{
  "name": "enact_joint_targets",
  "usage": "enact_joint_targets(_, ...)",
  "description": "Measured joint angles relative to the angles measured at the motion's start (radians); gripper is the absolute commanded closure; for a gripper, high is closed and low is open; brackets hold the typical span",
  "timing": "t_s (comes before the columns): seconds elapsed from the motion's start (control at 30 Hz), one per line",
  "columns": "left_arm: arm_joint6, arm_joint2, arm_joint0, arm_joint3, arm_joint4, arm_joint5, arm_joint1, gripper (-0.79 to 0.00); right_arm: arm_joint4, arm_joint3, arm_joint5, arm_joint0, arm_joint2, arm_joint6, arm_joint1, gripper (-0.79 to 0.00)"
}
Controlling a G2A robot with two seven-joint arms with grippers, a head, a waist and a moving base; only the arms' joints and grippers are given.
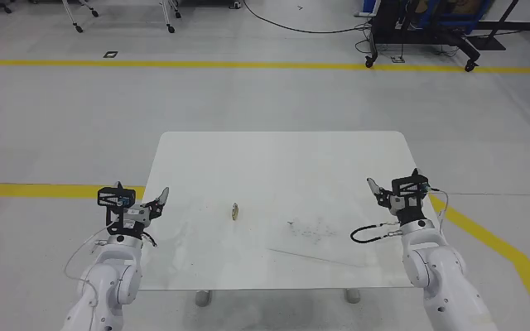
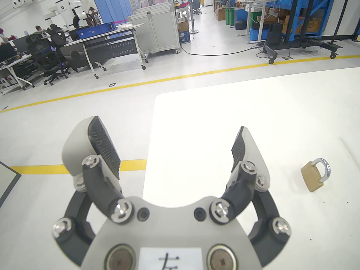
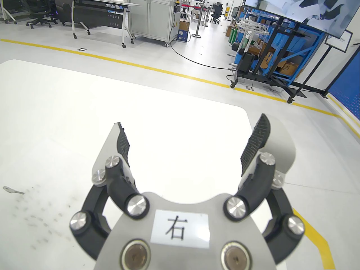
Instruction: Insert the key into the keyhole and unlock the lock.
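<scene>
Checking both wrist feeds, I found the left gripper (image 2: 168,136) spread wide and holding nothing at the left edge of the table (image 1: 281,161), and the right gripper (image 3: 191,130) equally wide, touching nothing, at the right edge. The brass lock (image 2: 310,178) lay on its side mid-table between them, with the key (image 3: 12,190) flat beside it, apart, toward the right gripper

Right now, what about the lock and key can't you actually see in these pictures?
- keyhole: in the left wrist view the padlock shows none; that face is turned away or too small.
- shackle: whether it is latched, too small in both views.
- key, right wrist view: teeth too small.
</scene>
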Motion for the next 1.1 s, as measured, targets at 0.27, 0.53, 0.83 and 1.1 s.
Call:
enact_joint_targets(0.27, 0.000, 0.000, 0.000, 0.000, 0.000, 0.000, 0.000, -0.785, 0.030, 0.019, -0.074, 0.016, -0.038, 0.002, -0.001, -0.785)
enact_joint_targets(0.53, 0.000, 0.000, 0.000, 0.000, 0.000, 0.000, 0.000, -0.785, 0.084, 0.094, -0.352, 0.115, -0.195, 0.091, -0.008, -0.785)
enact_joint_targets(0.83, 0.000, 0.000, 0.000, 0.000, 0.000, 0.000, 0.000, -0.785, 0.084, 0.094, -0.350, 0.115, -0.194, 0.091, -0.008, -0.785)
enact_joint_targets(1.1, 0.000, 0.000, 0.000, 0.000, 0.000, 0.000, 0.000, -0.785, 0.176, 0.191, -0.639, 0.252, -0.295, 0.172, -0.009, -0.785)
